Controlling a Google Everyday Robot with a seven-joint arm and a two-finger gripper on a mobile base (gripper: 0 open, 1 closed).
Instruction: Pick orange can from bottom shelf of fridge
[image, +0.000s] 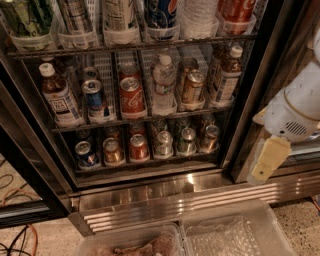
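At the right edge, nearest the camera, the gripper (266, 164) hangs in front of the right door post of the fridge (235, 125). Its pale yellow tip points down and a little left. It is fully open, and nothing shows in its hold.

On the floor below, two clear bins (235, 232) sit just before the ribbed steel base (200, 200).

Past the base, the bottom shelf (145, 165) carries a front row of six small cans, each upright in a clear cup. The orange can (113, 151) is second from the left. A blue can (86, 154) stands just beside it on one side and a brighter red can (139, 147) just beside it on the other.

The coming move turns on one relation: the orange can lies well to the left of the gripper, at about the same height in the view, and deeper in. Four cans stand along the row between them.

Its long axis is vertical, and the rack of the middle shelf (140, 120) sits close over its top. That leaves little room from above, so I judge the reach must go leftward, then straight in from the front.

The close neighbours leave little space on either flank, so a skewed entry would likely knock the red can or the blue can.
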